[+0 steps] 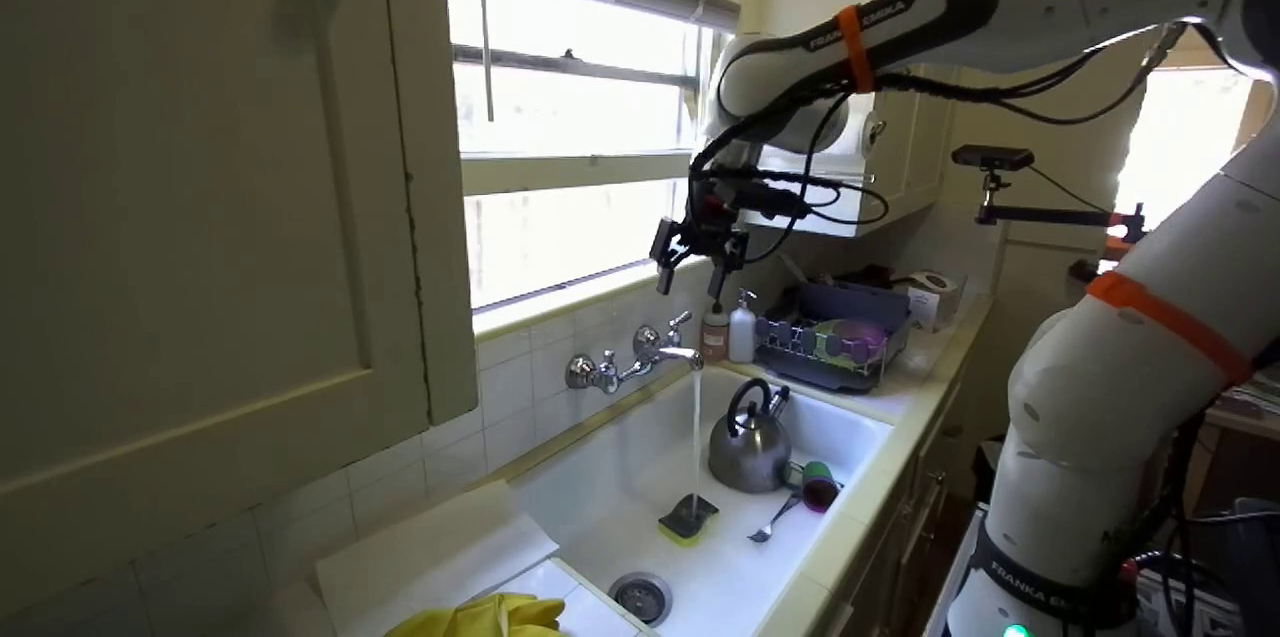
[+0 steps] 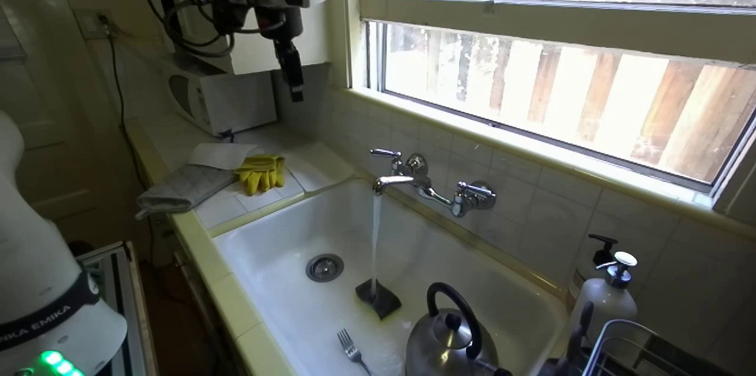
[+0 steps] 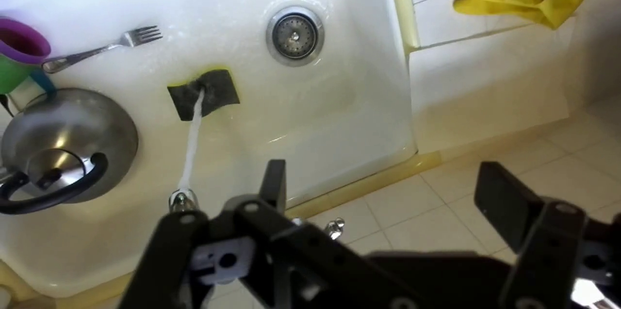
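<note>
The fingers (image 3: pixel 275 180) hang well above the sink (image 3: pixel 335 122), spread wide with a bare gap between them; the chrome faucet (image 2: pixel 424 186) shows just beyond them in the wrist view, its water stream (image 3: pixel 192 141) falling onto the sponge (image 3: pixel 218 88), which lies dark side up on the sink's floor; taking the sponge as the dial's centre in that view, the drain (image 3: pixel 295 36) sits at 2 o'clock; the spout (image 3: pixel 183 201) at 6; the upright steel kettle (image 3: pixel 104 124) at 8, also in the sink; the fork (image 3: pixel 125 40) at 10, tines towards 3; the green-and-purple cup (image 3: pixel 19 56) between 9 and 10; farther out, between 2 and 3, yellow gloves (image 3: pixel 526 3) lie on the counter (image 3: pixel 446 18).
</note>
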Controlling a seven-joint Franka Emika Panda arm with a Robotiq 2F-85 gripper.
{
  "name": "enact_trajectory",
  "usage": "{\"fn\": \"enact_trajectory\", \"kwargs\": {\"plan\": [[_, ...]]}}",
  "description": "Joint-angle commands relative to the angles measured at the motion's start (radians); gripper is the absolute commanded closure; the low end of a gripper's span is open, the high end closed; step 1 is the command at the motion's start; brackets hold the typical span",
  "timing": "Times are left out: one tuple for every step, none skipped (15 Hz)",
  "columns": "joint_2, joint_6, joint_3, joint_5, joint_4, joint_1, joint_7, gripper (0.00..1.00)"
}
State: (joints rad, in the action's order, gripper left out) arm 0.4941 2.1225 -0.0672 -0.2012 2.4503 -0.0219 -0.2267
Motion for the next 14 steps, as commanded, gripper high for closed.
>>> {"fn": "enact_trajectory", "kwargs": {"plan": [[-0.172, 0.134, -0.003, 0.034, -0.032, -0.013, -0.020, 0.00], [-0.215, 0.173, -0.004, 0.043, -0.040, -0.012, -0.025, 0.00], [-0.250, 0.205, -0.005, 0.051, -0.046, -0.010, -0.030, 0.00], [-0.286, 0.251, -0.012, 0.074, -0.050, -0.016, -0.065, 0.00], [-0.315, 0.282, -0.013, 0.092, -0.056, -0.016, -0.082, 0.00], [-0.347, 0.318, -0.014, 0.119, -0.061, -0.019, -0.111, 0.00], [-0.374, 0.343, -0.015, 0.154, -0.068, -0.021, -0.144, 0.00], [-0.397, 0.361, -0.010, 0.172, -0.077, -0.019, -0.161, 0.00], [-0.416, 0.379, -0.007, 0.197, -0.083, -0.018, -0.188, 0.00], [-0.441, 0.398, -0.003, 0.225, -0.091, -0.018, -0.215, 0.00], [-0.460, 0.406, 0.002, 0.244, -0.101, -0.015, -0.232, 0.00], [-0.480, 0.421, 0.006, 0.261, -0.108, -0.012, -0.252, 0.00], [-0.498, 0.432, 0.011, 0.269, -0.118, -0.008, -0.267, 0.00], [-0.520, 0.443, 0.015, 0.279, -0.129, -0.004, -0.283, 0.00]]}}
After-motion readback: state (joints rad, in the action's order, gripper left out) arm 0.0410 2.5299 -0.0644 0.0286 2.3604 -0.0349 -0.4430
